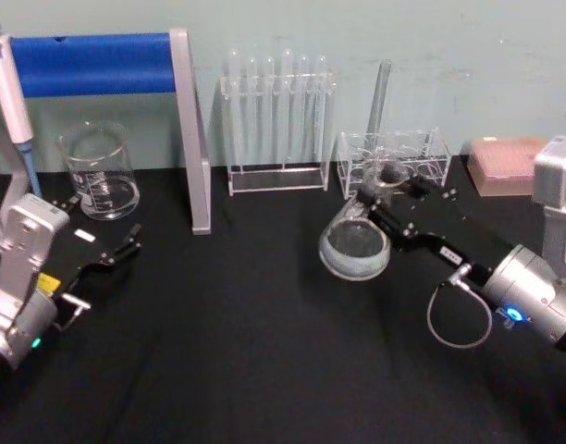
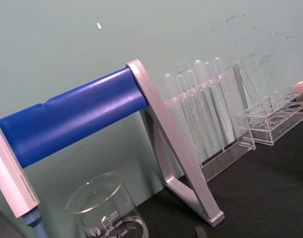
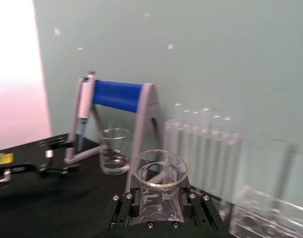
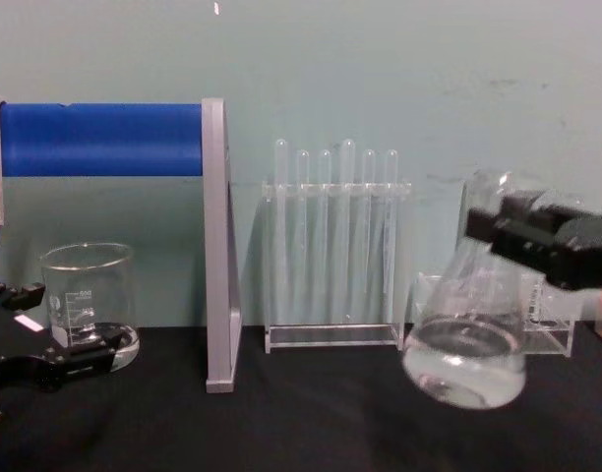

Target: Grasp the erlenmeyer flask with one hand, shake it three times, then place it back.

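Note:
The erlenmeyer flask (image 1: pixel 355 248) is clear glass with a little liquid in its wide base. It hangs tilted above the black table at centre right, clear of the surface in the chest view (image 4: pixel 465 354). My right gripper (image 1: pixel 390 196) is shut on its neck and comes in from the right (image 4: pixel 522 236). In the right wrist view the flared rim (image 3: pixel 159 171) shows just above the gripper (image 3: pixel 159 206). My left gripper (image 1: pixel 105 227) rests open and holding nothing near the table's left edge, close in front of the beaker.
A glass beaker (image 1: pixel 98 171) stands at back left under a blue-barred pipette stand (image 1: pixel 89 63) holding a pipette (image 1: pixel 10 92). A test tube rack (image 1: pixel 278 120), a low clear rack (image 1: pixel 394 157) and a pink box (image 1: pixel 505 165) line the back wall.

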